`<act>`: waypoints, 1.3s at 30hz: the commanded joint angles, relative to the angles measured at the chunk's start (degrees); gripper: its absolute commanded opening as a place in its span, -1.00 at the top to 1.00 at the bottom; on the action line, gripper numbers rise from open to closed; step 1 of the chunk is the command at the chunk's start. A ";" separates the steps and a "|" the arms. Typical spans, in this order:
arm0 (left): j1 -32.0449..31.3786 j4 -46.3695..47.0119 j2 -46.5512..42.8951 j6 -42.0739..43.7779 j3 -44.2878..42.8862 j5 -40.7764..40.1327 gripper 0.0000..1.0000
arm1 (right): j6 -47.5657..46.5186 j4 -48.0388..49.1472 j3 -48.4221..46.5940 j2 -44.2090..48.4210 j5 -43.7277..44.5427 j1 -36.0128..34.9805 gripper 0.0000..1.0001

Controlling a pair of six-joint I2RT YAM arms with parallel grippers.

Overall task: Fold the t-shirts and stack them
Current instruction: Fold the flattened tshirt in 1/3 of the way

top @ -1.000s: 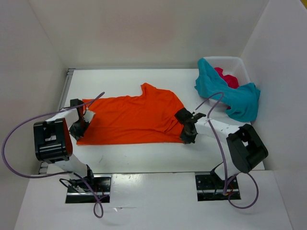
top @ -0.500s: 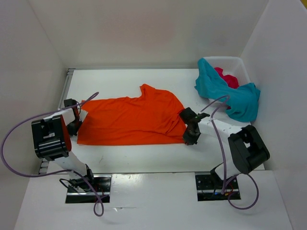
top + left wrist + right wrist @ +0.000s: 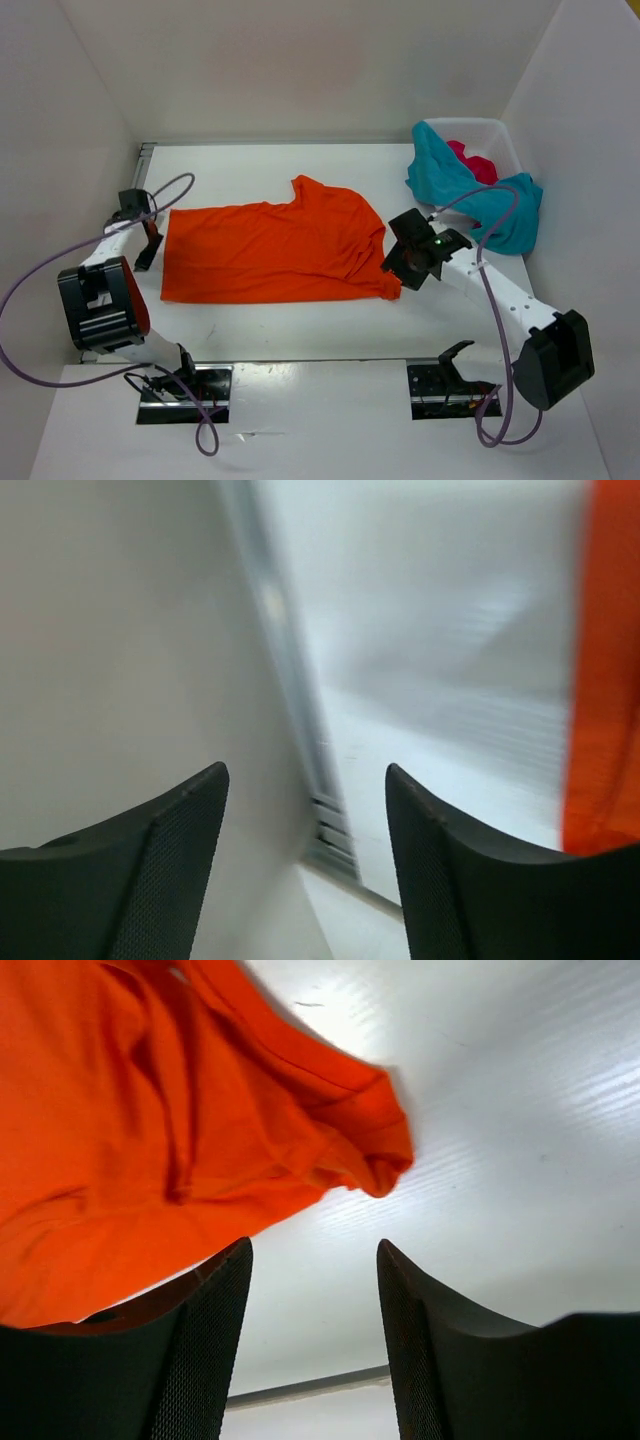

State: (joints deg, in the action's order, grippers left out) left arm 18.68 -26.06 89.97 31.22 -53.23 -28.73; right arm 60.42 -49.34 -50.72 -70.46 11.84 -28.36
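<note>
At the near edge of the desk (image 3: 300, 330) the two arms are bolted side by side, each reaching out over the white top. The left pincer (image 3: 146, 254) hangs by the desk's left edge, just beside the left border of the orange t-shirt (image 3: 270, 250); in its wrist view the left pincer (image 3: 305, 780) stands spread with nothing between its jaws, facing the side wall (image 3: 100, 630), and only a strip of the orange t-shirt (image 3: 605, 660) shows along the right of that view. The right pincer (image 3: 398, 270) sits at the shirt's near right corner; in its wrist view the right pincer (image 3: 312, 1250) is likewise spread and grasps nothing, the bunched corner of the orange t-shirt (image 3: 150, 1130) lying on the desk just beyond its fingertips. The orange t-shirt lies spread across the middle of the desk, mostly flat, with a sleeve jutting toward the far side and some wrinkles near its right end. Farther off, in the far right corner, a white basket (image 3: 500, 130) holds the pink-red t-shirt (image 3: 474, 160), while the teal t-shirt (image 3: 480, 205) is draped over the basket's rim and spills down onto the desk.
</note>
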 commanded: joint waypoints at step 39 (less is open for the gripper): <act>-75.89 3.40 17.42 6.92 -23.32 31.88 -0.13 | -11.29 22.97 11.08 -11.02 -10.78 20.27 -0.13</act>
State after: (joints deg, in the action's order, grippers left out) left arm -57.23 -22.15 105.91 38.63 -75.33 -1.13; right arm 50.02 -28.45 -40.80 -81.95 1.17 -8.29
